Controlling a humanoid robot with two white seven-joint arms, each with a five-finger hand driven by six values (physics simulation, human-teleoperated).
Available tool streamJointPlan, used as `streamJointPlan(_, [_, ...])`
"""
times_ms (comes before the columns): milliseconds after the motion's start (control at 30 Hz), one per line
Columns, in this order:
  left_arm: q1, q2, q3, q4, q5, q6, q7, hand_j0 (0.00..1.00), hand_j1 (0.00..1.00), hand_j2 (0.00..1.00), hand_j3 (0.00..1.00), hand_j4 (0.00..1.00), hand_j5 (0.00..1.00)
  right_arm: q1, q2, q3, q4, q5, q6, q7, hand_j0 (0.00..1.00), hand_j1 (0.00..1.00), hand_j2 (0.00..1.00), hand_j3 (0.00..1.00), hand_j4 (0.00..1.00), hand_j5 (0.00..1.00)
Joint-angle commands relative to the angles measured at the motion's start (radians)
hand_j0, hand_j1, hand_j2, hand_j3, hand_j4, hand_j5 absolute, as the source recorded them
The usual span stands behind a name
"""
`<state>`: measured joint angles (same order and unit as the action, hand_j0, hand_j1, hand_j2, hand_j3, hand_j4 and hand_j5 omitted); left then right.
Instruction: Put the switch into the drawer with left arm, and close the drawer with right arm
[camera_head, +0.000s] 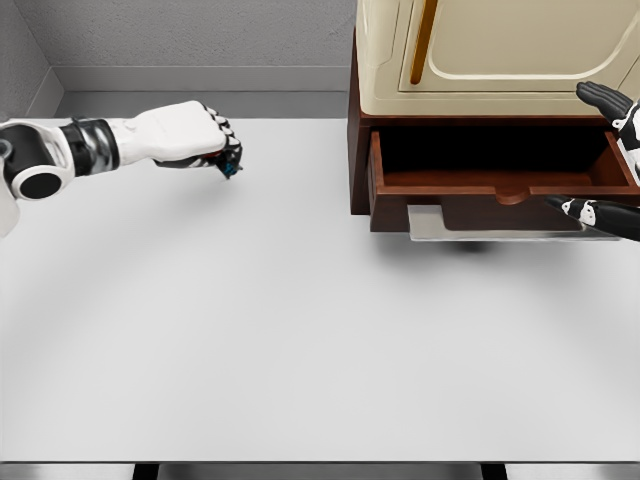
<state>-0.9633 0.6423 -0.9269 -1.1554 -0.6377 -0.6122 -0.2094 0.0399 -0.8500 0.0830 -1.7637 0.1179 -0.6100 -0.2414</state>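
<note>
Switch (230, 165) sits clamped inside the left hand's (190, 135) curled fingers (215, 125).

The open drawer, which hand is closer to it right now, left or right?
Right. The right hand sits at the drawer's right end, fingers spread. The left hand is far to its left over the table, clutching the switch.

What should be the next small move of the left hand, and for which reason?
Probably the left hand should carry the small dark switch, which its curled fingers grip, rightward toward the open brown wooden drawer. The hand is far to the left over the white table, and the drawer's dark inside looks empty. The right hand waits open at the drawer's right end.
</note>
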Motion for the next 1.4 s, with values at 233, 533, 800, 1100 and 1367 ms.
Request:
streamJointPlan(233, [0.002,0.007,0.002,-0.13,0.006,0.001,0.001,0.48,0.48,0.48,0.48,0.48,0.48,0.0,-0.001,0.0,0.0,-0.004,-0.001,-0.001,1.0,1.0,1.0,1.0,1.0,1.0])
streamJointPlan(533, [0.002,0.005,-0.004,-0.221,0.006,0.001,-0.001,0.48,0.48,0.48,0.48,0.48,0.48,0.0,-0.001,0.0,0.0,-0.004,-0.001,-0.001,1.0,1.0,1.0,1.0,1.0,1.0])
streamJointPlan(800, [-0.002,0.003,-0.006,-0.274,0.006,0.001,-0.001,0.48,0.48,0.48,0.48,0.48,0.48,0.0,-0.001,0.0,0.0,-0.004,-0.001,-0.001,1.0,1.0,1.0,1.0,1.0,1.0])
streamJointPlan(1100, [-0.028,-0.01,-0.006,-0.277,0.006,0.001,-0.001,0.48,0.48,0.48,0.48,0.48,0.48,0.0,0.0,0.0,0.0,-0.006,-0.001,-0.001,1.0,1.0,1.0,1.0,1.0,1.0])
streamJointPlan(1367, [-0.064,-0.053,-0.029,-0.306,0.006,0.001,-0.001,0.48,0.48,0.48,0.48,0.48,0.48,0.0,-0.001,0.0,0.0,-0.006,-0.001,-0.001,1.0,1.0,1.0,1.0,1.0,1.0])
